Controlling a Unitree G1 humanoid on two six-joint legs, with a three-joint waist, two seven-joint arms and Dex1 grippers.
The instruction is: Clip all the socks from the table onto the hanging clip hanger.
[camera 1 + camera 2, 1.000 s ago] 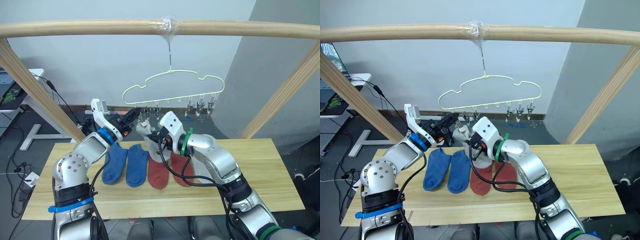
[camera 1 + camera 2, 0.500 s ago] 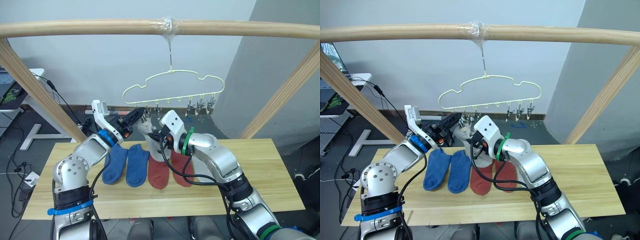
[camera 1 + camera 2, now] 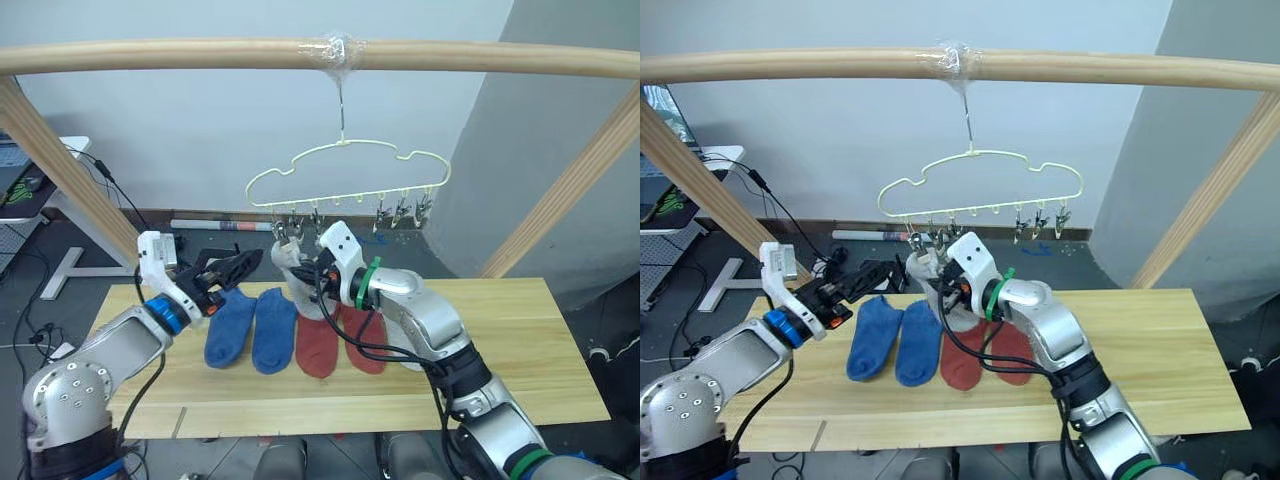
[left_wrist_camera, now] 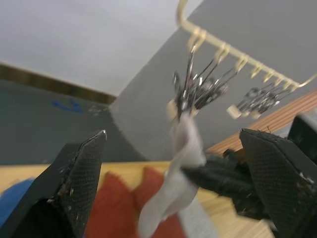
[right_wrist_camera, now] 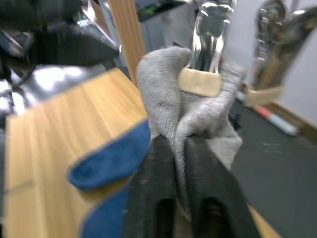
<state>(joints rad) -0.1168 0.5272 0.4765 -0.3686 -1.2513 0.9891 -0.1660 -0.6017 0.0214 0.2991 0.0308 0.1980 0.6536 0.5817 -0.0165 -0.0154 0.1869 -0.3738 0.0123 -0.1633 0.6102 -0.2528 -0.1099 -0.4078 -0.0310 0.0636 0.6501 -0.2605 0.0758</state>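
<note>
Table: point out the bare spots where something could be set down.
The table is bare right of the second grey sock, out to its right end, and along the front edge. A smaller patch lies left of the blue socks. The middle is crowded with socks.

second grey sock (image 3: 312, 305) behind right arm
</note>
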